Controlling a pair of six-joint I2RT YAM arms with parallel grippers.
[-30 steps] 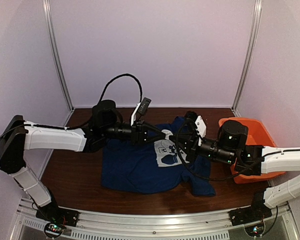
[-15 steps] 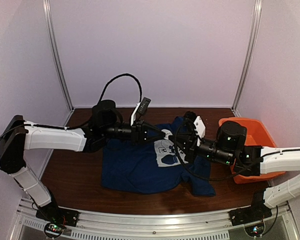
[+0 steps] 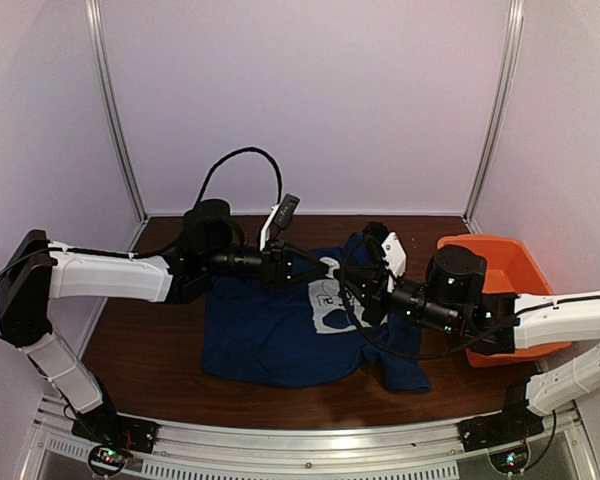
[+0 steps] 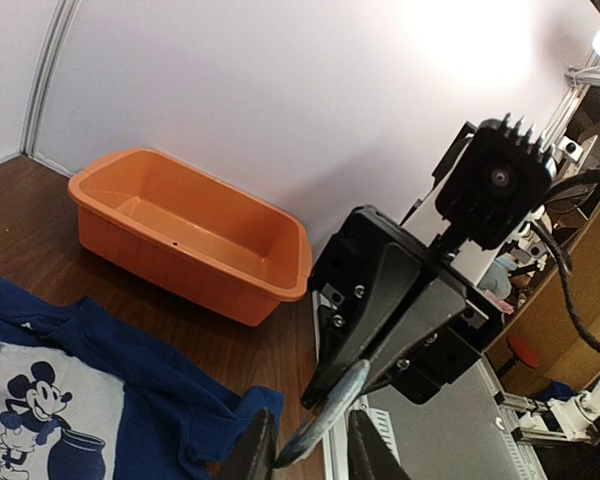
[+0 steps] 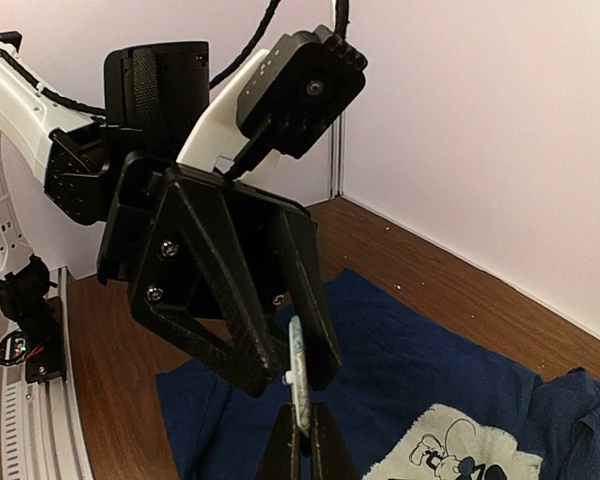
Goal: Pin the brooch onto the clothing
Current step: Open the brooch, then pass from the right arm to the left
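Observation:
The clothing (image 3: 260, 335), a navy T-shirt with a white mouse print (image 3: 330, 305), lies flat on the brown table. Both grippers meet tip to tip above its chest. My right gripper (image 3: 348, 278) (image 5: 303, 412) is shut on the lower edge of the brooch (image 5: 298, 375) (image 4: 325, 415), a small silvery-blue disc seen edge-on. My left gripper (image 3: 330, 270) (image 4: 305, 450) straddles the other end of the disc. One of its fingers (image 4: 255, 445) touches the disc, while a narrow gap shows at the other. The shirt also shows under the grippers in the left wrist view (image 4: 130, 400) and right wrist view (image 5: 410, 370).
An orange tub (image 3: 480, 245) (image 4: 180, 265) stands on the table at the far right, partly behind the right arm. A black cable (image 3: 245, 155) loops above the left wrist. Pale walls close in the back and sides. A metal rail (image 3: 280, 440) runs along the near edge.
The right arm has shifted left, bringing its gripper and the brooch closer in between the left gripper's fingers. The left arm has barely moved.

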